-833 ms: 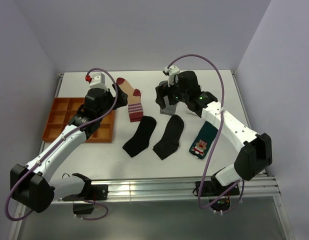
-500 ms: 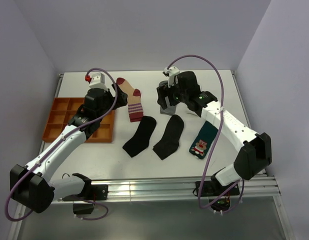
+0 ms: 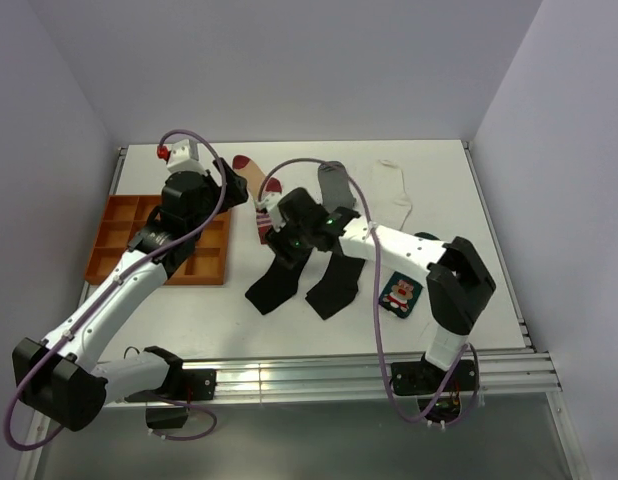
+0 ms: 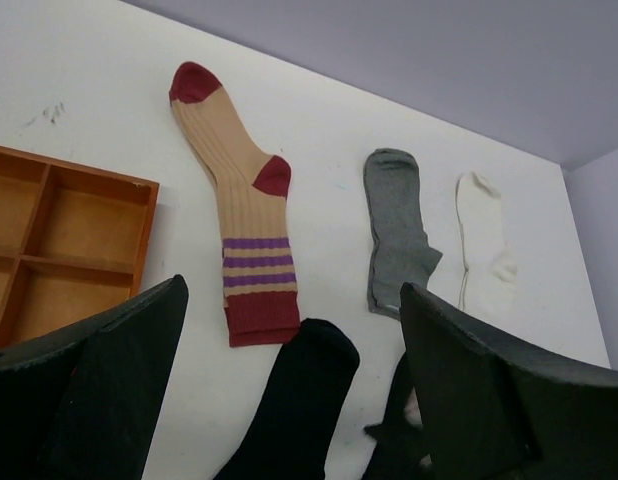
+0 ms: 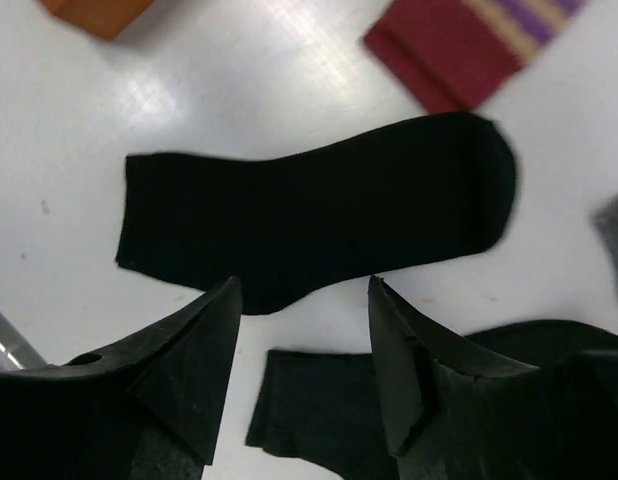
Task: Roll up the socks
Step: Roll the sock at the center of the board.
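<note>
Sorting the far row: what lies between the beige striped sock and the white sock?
The grey sock lies between the beige striped sock and the white sock, touching neither; the left wrist view shows it.

The right hand [image 3: 287,238] has swung from the rear of the surface to above the left black sock [image 3: 272,282], its fingers spread. The grey sock [image 3: 336,185] and the white sock [image 3: 394,196] are now exposed.

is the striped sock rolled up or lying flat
Flat. The striped sock lies spread out full length in the left wrist view, with toe, heel and cuff all showing and no fold or roll.
</note>
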`<state>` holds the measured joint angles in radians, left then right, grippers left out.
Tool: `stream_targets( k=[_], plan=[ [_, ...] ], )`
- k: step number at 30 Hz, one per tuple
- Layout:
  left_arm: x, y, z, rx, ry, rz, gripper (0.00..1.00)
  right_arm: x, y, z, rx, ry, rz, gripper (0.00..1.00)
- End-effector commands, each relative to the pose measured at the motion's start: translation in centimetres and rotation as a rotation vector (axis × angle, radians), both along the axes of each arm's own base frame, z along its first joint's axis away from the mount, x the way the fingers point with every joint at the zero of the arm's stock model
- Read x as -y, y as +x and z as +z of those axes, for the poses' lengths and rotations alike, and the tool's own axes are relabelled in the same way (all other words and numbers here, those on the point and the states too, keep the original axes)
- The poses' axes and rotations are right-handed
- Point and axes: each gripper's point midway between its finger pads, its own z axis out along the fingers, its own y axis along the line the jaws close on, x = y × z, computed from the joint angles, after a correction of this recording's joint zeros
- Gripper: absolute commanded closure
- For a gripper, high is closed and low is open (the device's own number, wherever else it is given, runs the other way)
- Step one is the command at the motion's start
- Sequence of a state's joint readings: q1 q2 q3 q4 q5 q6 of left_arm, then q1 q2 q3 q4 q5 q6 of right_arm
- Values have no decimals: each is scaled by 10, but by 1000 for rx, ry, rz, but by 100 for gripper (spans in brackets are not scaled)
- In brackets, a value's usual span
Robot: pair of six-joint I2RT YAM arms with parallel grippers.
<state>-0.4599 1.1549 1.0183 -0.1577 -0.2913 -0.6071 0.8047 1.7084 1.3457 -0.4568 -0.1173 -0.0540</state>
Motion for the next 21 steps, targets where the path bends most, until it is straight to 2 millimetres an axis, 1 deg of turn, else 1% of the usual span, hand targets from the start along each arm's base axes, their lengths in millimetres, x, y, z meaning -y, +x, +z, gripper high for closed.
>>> stream_targets(
  k=[1, 2, 3, 4, 6, 7, 8, 10, 11, 13, 14, 16, 17, 20, 21],
  plan=[
    [-10, -2, 39, 71, -39, 55, 7, -19, -14, 6, 28, -8, 40, 41],
    [-11, -2, 38, 63, -37, 58, 8, -23, -20, -3, 17, -20, 54, 42],
    [-13, -3, 40, 60, -35, 71, 8, -27, -27, -7, 11, -28, 68, 43],
    [-17, -2, 40, 57, -33, 88, 9, -34, -39, -12, 8, -37, 96, 45],
    [-20, -3, 44, 62, -41, 97, 10, -41, -51, -24, -4, -66, 126, 47],
    [-24, -3, 45, 59, -43, 106, 11, -47, -62, -29, -9, -75, 152, 49],
    [-26, -4, 50, 67, -55, 109, 11, -51, -66, -35, -14, -83, 163, 50],
    [-35, -3, 54, 69, -64, 121, 12, -59, -77, -41, -26, -89, 188, 52],
    [-37, -3, 58, 76, -71, 123, 13, -63, -81, -47, -37, -96, 196, 53],
    [-46, -2, 63, 85, -75, 140, 13, -68, -86, -54, -51, -104, 205, 53],
    [-47, -2, 66, 88, -78, 140, 13, -73, -92, -60, -59, -115, 220, 54],
    [-51, -1, 73, 101, -82, 145, 14, -79, -97, -66, -63, -123, 232, 55],
    [-52, -1, 74, 101, -81, 145, 14, -84, -103, -72, -68, -133, 246, 55],
    [-54, -1, 79, 113, -82, 142, 14, -92, -106, -78, -58, -149, 252, 55],
    [-54, -1, 78, 111, -81, 138, 14, -94, -108, -79, -55, -154, 256, 55]
  ],
)
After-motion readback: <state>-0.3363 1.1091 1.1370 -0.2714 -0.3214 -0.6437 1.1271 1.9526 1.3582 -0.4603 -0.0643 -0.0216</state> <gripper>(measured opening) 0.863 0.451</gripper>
